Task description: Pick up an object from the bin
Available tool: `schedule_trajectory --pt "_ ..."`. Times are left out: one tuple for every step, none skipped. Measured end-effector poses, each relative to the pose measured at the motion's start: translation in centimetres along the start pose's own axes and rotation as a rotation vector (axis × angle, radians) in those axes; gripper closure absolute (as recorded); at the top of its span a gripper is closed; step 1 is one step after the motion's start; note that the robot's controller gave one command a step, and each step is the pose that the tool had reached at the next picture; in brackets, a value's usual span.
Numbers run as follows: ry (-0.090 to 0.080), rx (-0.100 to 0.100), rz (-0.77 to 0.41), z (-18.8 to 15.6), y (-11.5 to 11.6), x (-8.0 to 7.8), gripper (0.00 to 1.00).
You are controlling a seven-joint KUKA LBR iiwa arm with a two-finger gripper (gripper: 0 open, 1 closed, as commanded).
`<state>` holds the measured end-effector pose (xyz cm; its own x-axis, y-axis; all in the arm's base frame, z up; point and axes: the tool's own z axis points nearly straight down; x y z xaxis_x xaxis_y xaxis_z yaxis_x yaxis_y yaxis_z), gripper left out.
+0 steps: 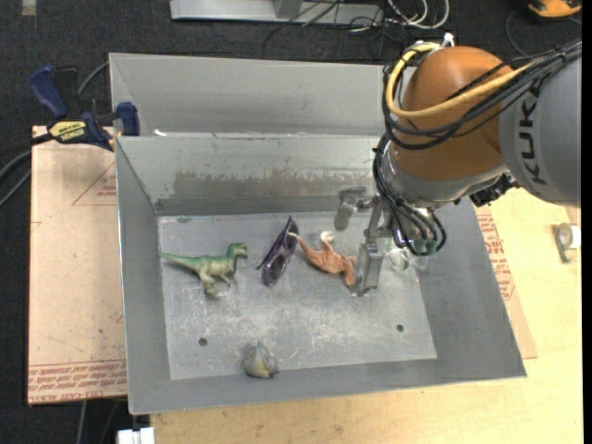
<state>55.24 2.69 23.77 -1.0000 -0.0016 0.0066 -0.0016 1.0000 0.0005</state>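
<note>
Container: 1 grey metal bin (139, 248), open at the top, with sloping walls and a flat, scuffed floor. At least 5 loose things lie on that floor, not all apart from one another.

Item 1: a green toy dinosaur (211, 264), left of centre, lying on its side with its tail towards the left wall.
Item 2: a pair of dark purple sunglasses (277, 253), near the centre, lying at a slant.
Item 3: an orange toy animal (326, 259), dinosaur-like, just right of the sunglasses and right of centre on the floor.
Item 4: a small grey lump (261, 363), alone near the front edge of the floor, well apart from the others.
Item 5: a clear, whitish thing, just right of the gripper.

The arm enters from the right; its orange wrist cover (453, 91) hangs above the bin's right side. The gripper (364, 280) points down at the right end of the orange toy animal, just beside it; contact cannot be confirmed. How far apart the fingers (367, 265) stand cannot be told, and nothing is seen held between them.
</note>
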Motion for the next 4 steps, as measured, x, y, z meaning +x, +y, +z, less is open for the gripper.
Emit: schedule_trajectory --pt "-0.008 0.0 0.001 -0.5 0.0 -0.1 0.0" --pt "-0.017 -0.001 -0.005 0.2 0.0 -0.4 0.0" --pt "-0.01 0.0 -0.146 -0.1 3.3 -1.8 0.0" --pt "-0.02 -0.002 -0.03 7.3 0.9 -1.6 0.0"
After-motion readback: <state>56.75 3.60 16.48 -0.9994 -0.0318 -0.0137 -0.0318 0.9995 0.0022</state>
